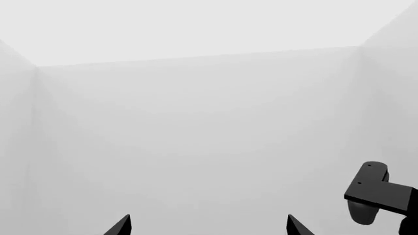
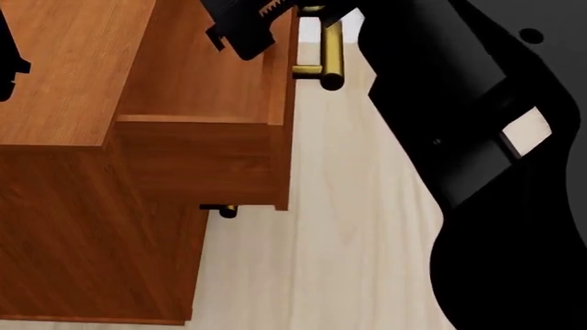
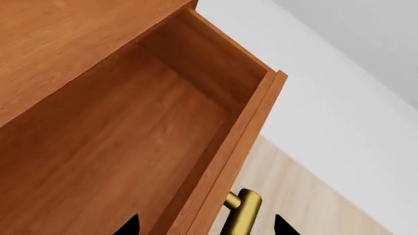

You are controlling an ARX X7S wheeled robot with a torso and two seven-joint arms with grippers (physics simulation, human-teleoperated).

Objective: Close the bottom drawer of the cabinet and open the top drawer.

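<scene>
The cabinet (image 2: 64,75) is a big box of reddish-brown wood with fine grain lines. Its top drawer (image 2: 206,72) sticks out, open, and shows a plain smooth wooden tray inside. A shiny brass bar handle (image 2: 330,51), round like a stick, sits on the drawer's front. The right gripper (image 2: 252,27) is black with tiny teeth and reaches over the drawer's front edge beside that handle; I cannot tell if its fingers are open or closed. Under the top drawer, a lower brass handle (image 2: 225,210) peeks out. The floor (image 2: 339,227) is pale wood. The left gripper (image 1: 207,226) shows two pointy black tips spread apart, holding nothing, facing plain white walls.
</scene>
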